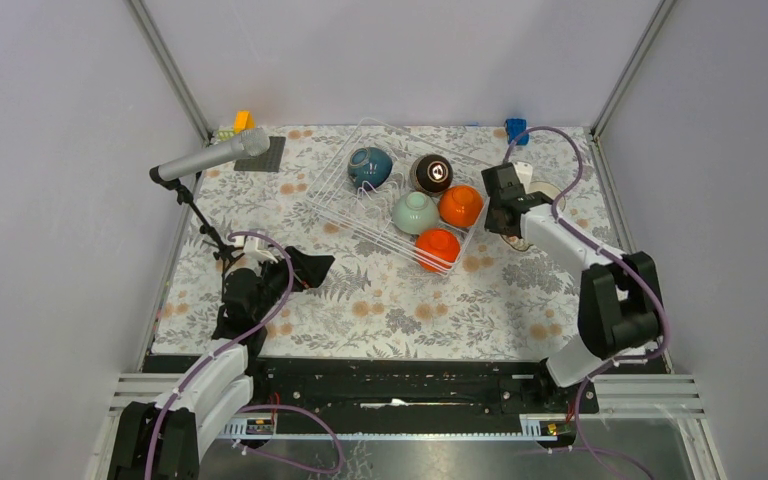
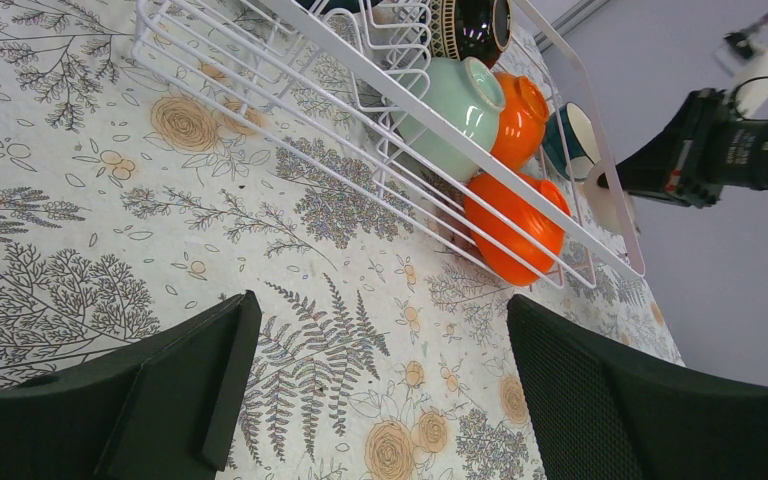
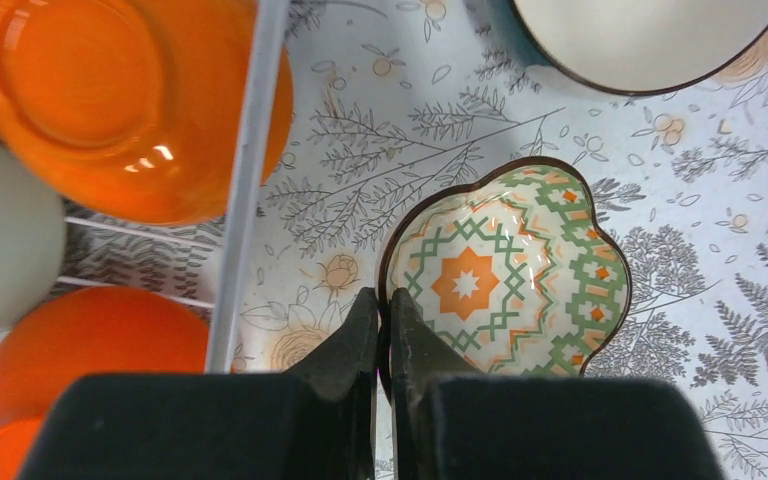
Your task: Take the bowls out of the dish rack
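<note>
Right gripper (image 3: 383, 302) pinches patterned bowl (image 3: 505, 270) beside dish rack (image 3: 253, 150).

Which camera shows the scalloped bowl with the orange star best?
The right wrist view: the scalloped bowl lies face up, pattern fully visible, rim pinched by the right gripper. In the top external view that gripper hides nearly all of it; the left wrist view shows only a pale sliver at most.

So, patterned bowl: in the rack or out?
Out: patterned bowl is beyond the dish rack wire, over tablecloth, right gripper shut on its rim.
</note>
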`<state>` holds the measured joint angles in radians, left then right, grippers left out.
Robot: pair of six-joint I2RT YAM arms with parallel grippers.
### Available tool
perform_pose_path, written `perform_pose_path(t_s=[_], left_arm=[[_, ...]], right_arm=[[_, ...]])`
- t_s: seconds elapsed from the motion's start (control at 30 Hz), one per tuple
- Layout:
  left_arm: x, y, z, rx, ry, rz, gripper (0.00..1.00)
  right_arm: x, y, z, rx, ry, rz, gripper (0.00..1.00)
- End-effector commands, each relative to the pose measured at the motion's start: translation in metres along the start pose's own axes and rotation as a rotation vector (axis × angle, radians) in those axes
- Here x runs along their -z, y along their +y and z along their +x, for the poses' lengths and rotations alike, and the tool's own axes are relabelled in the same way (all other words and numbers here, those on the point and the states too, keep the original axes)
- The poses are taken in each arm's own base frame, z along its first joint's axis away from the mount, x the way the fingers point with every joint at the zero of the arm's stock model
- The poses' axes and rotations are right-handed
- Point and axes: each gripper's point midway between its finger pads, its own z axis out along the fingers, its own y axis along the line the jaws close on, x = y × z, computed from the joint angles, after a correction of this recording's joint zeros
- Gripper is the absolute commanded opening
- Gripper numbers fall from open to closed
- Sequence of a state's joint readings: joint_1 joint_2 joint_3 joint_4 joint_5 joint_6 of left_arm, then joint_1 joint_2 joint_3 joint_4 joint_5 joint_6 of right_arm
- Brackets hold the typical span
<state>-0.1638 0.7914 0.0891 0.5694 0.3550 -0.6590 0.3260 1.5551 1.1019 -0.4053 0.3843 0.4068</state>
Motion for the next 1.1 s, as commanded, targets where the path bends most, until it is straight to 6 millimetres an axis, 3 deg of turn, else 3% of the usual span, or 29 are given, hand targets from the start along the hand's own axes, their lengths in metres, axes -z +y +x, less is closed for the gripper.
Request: perform_pose_path(t_s=[0.0, 0.27, 0.53, 0.6, 0.77, 0.87, 0.97, 1.07], left_arm=[[-0.001, -0.005, -0.011, -0.029, -0.038, 0.016, 0.99], [-0.001, -0.005, -0.01, -0.029, -0.038, 0.018, 0.99], [-0.001, -0.005, -0.011, -0.03, -0.042, 0.014, 0.99], [-0.001, -0.005, -0.011, -0.03, -0.042, 0.015, 0.99], [0.0, -0.005, -0.012, -0.031, -0.043, 0.014, 0.99], [-0.001, -0.005, -0.012, -0.031, -0.044, 0.016, 0.99], [-0.001, -0.006, -0.013, -0.03, -0.045, 0.017, 0.99], [-0.001, -0.006, -0.012, -0.029, -0.043, 0.02, 0.99]], right_arm=[[-0.02, -0.005, -0.007, -0.049, -0.016, 0.067, 0.0], [-0.043, -0.005, 0.009, -0.047, 0.046, 0.074, 0.0], [-0.039, -0.012, 0.005, -0.028, 0.03, 0.101, 0.17], [-0.034, -0.013, 0.002, -0.028, 0.022, 0.1, 0.27], [-0.014, -0.02, -0.013, -0.04, -0.029, 0.104, 0.36], [0.008, -0.017, -0.029, -0.049, -0.08, 0.045, 0.4], [0.032, -0.004, -0.043, -0.042, -0.12, -0.07, 0.43], [0.058, 0.027, -0.051, -0.013, -0.148, -0.288, 0.54]])
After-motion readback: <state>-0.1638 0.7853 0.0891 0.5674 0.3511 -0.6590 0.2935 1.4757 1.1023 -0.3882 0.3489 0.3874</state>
